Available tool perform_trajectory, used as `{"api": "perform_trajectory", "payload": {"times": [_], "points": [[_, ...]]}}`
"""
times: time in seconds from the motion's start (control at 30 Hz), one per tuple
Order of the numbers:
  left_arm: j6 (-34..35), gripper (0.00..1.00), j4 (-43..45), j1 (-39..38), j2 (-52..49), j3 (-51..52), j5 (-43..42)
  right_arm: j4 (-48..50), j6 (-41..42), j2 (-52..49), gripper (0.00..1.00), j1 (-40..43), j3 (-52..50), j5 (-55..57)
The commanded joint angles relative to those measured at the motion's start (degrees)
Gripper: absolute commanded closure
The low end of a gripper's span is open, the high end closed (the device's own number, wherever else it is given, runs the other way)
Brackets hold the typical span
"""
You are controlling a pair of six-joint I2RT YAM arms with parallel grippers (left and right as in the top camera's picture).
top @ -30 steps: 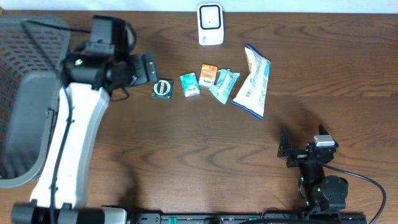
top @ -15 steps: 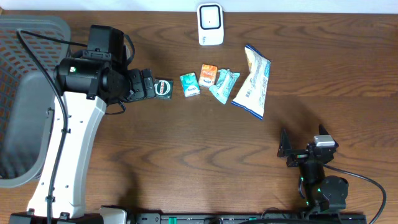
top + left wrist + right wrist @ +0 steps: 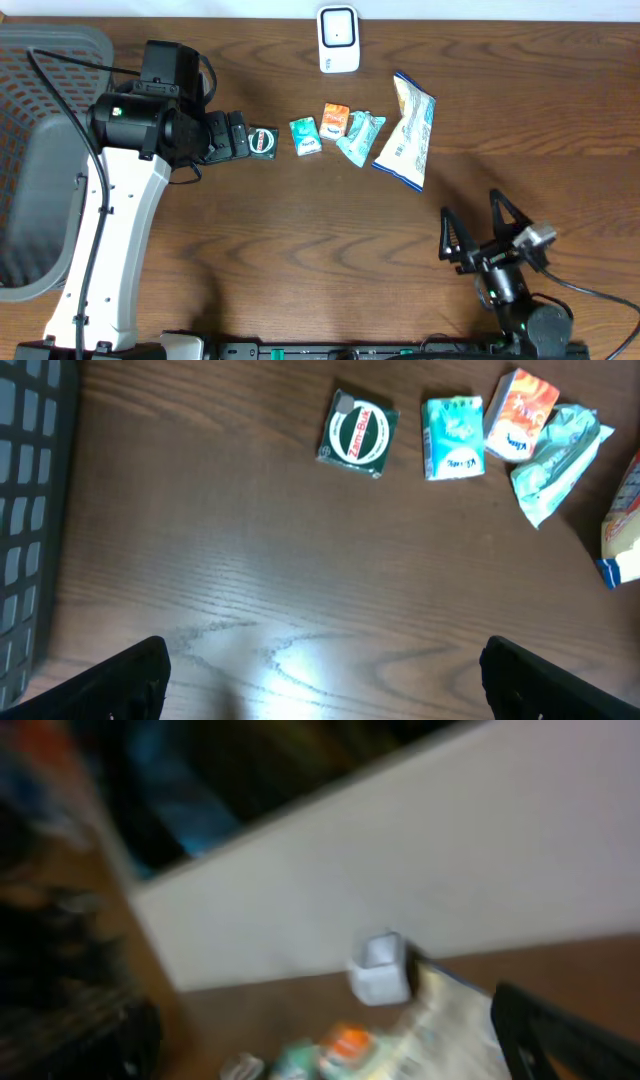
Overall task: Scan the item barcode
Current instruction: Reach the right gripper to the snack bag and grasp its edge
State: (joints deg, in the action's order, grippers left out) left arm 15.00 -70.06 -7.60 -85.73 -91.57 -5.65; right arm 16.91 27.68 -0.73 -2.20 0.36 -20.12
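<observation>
The left gripper (image 3: 238, 135) hangs well above the desk (image 3: 300, 230), jaws spread wide and holding nothing. The green tin (image 3: 262, 141) lies flat just ahead of its fingertips. Farther out in front of that gripper sit a teal packet (image 3: 305, 136), an orange box (image 3: 335, 120), a pale blue wrapper (image 3: 358, 137) and a white bag (image 3: 406, 131). The white scanner (image 3: 339, 39) stands off to one side of this row. The right gripper (image 3: 478, 228) is well apart from them all, its jaws also wide and empty.
</observation>
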Motion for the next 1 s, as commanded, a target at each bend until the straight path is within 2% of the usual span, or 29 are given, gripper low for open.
{"api": "perform_trajectory", "payload": {"times": [0.0, 0.07, 0.17, 0.3, 0.5, 0.73, 0.77, 0.83, 0.97], "points": [[-0.15, 0.02, -0.02, 0.13, 0.00, -0.11, 0.35, 7.93, 2.91, 0.24, 0.01, 0.28, 0.02, -7.89], [-0.15, 0.02, -0.02, 0.13, 0.00, -0.11, 0.35, 11.82, 2.89, 0.20, 0.01, 0.28, 1.01, -6.86], [-0.15, 0.02, -0.02, 0.13, 0.00, -0.11, 0.35, 12.50, 1.16, -0.63, 0.01, 0.28, 4.92, -4.24], [-0.15, 0.02, -0.02, 0.13, 0.00, -0.11, 0.35, 7.37, -9.92, -6.69, 0.01, 0.28, 14.71, -4.00], [-0.15, 0.02, -0.02, 0.15, 0.00, -0.11, 0.35, -17.14, -24.37, -28.00, 0.01, 0.28, 36.98, -4.00], [-0.15, 0.02, -0.02, 0.13, 0.00, -0.11, 0.35, -44.63, -29.53, -57.94, 0.01, 0.28, 63.28, -4.35], [-0.15, 0.02, -0.02, 0.13, 0.00, -0.11, 0.35, -52.41, -29.53, -65.85, 0.01, 0.28, 70.49, -6.60], [-0.15, 0.02, -0.02, 0.13, 0.00, -0.11, 0.35, -58.82, -29.46, -72.76, 0.01, 0.28, 76.52, -11.87], [-0.15, 0.02, -0.02, 0.13, 0.00, -0.11, 0.35, -63.82, -29.44, -82.73, 0.01, 0.28, 82.12, -23.58]]}}
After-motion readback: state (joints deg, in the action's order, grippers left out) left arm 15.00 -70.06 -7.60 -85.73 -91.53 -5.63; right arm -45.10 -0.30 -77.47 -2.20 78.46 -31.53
